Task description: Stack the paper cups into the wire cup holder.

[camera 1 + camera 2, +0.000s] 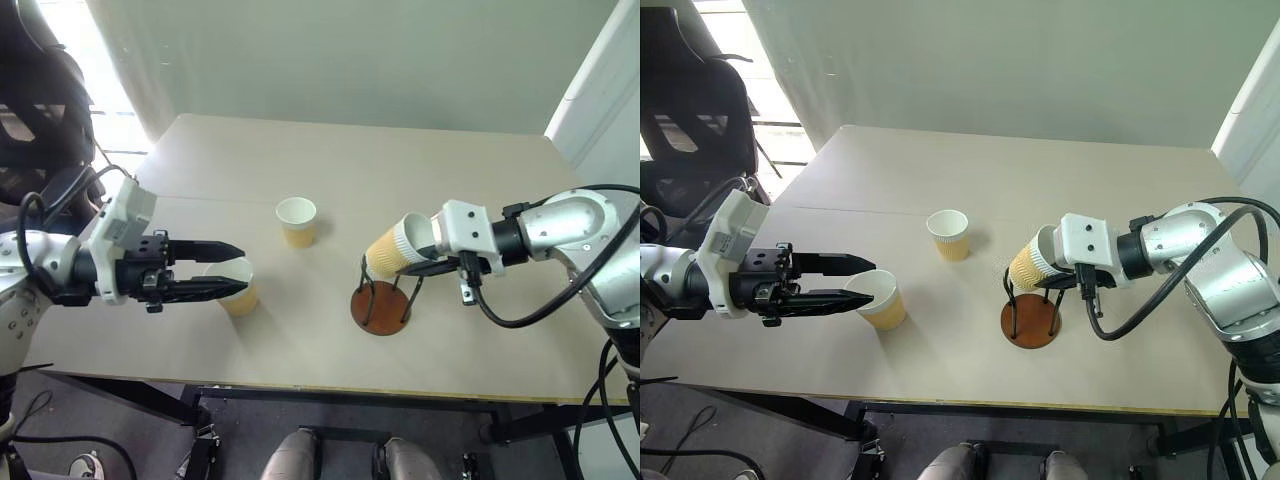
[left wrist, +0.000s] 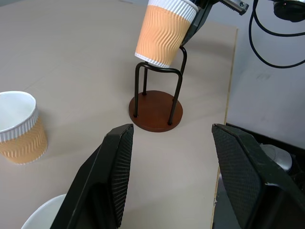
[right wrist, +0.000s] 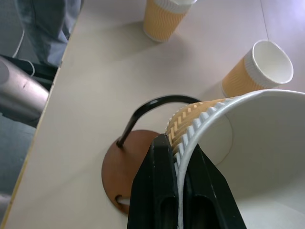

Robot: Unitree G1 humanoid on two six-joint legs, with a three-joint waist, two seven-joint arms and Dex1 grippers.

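My right gripper (image 3: pixel 177 153) is shut on the rim wall of a tan paper cup (image 1: pixel 394 246). The cup is tilted, its bottom resting at the top of the black loops of the wire cup holder (image 1: pixel 381 308), whose rust-brown base stands near the table's front edge. My left gripper (image 1: pixel 236 268) is open and lies level, its fingertips over the rim of a second paper cup (image 1: pixel 241 296) standing upright at the front left. A third cup (image 1: pixel 297 221) stands upright in the middle of the table, apart from both grippers.
The tan table (image 1: pixel 400 160) ends in a front edge close to the holder. A black chair (image 1: pixel 690 90) stands off the far left corner, and a pale wall runs behind. Black cables hang from my right arm (image 1: pixel 560 235).
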